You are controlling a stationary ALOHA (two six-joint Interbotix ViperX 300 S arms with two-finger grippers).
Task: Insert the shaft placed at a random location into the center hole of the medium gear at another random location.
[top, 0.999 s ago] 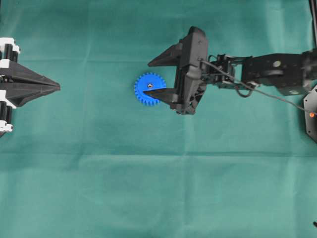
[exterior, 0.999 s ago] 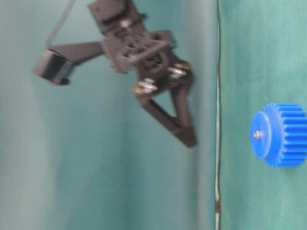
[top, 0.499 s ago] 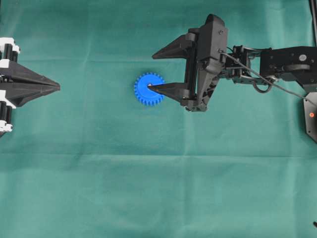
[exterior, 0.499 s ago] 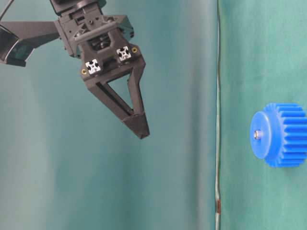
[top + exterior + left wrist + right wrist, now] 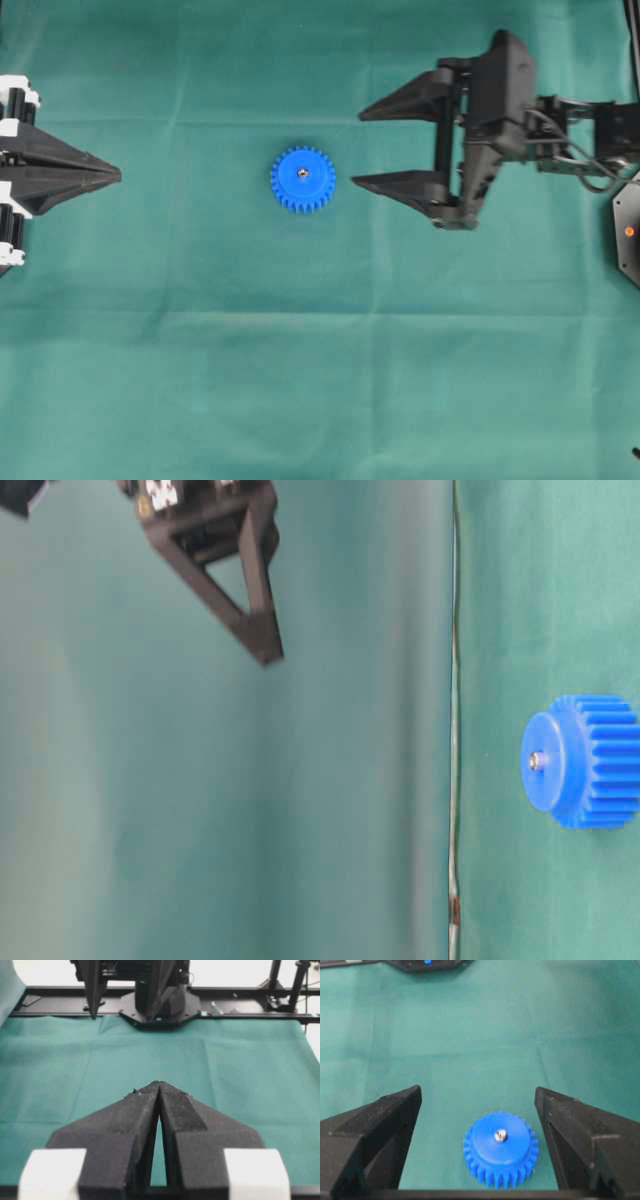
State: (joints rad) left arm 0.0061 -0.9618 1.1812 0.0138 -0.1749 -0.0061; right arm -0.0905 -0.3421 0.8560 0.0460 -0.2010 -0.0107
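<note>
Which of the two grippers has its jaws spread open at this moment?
The right gripper: its two fingers stand wide apart, empty, clear of the medium gear. The left gripper at the left edge has its fingers pressed together.

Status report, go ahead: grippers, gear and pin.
Right gripper open, empty, clear of the gear. Left gripper shut, parked. Pin seated in the gear's hole. Nothing in the way.

A creased green cloth point(image 5: 300, 380) covers the whole work surface.
</note>
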